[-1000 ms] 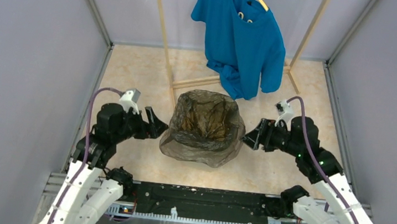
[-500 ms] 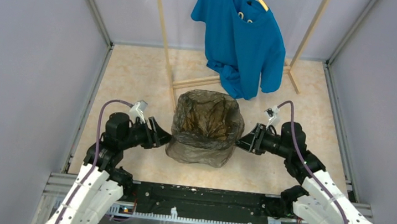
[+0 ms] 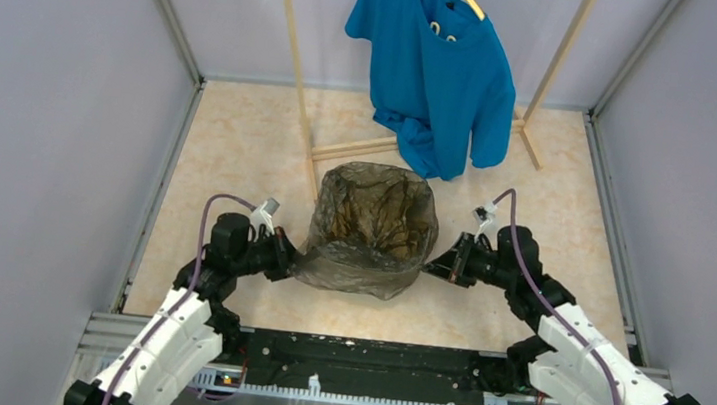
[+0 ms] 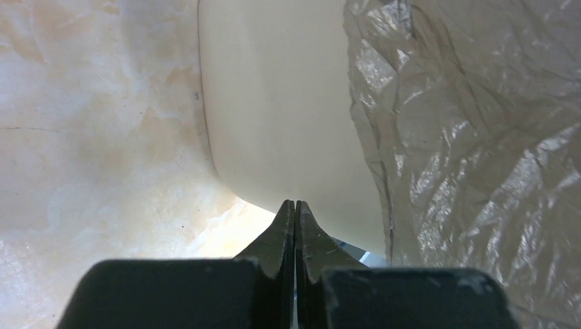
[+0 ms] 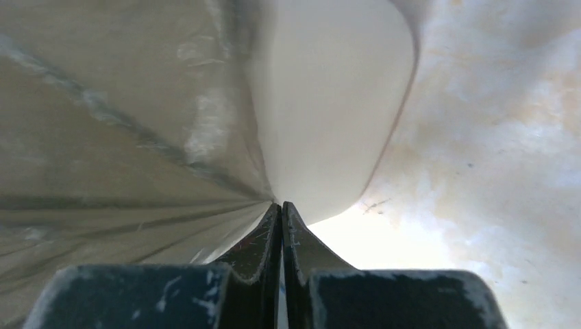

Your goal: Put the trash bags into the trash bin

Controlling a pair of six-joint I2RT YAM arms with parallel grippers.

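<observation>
As you tug the bag (image 3: 373, 219) down the bin (image 4: 281, 103), pull both sides evenly. Right claw (image 5: 281, 205) pinches the bag; left claw (image 4: 295, 203) is pressed together, grip unclear.

- Bottom centre: the left gripper (image 4: 294, 214), dark fingers pressed together.
- Just beyond its tips: the smooth cream trash bin (image 4: 288, 103) wall.
- Right: the crinkly translucent trash bag (image 4: 479, 137).
- Left: marbled beige floor (image 4: 89, 137).
</observation>
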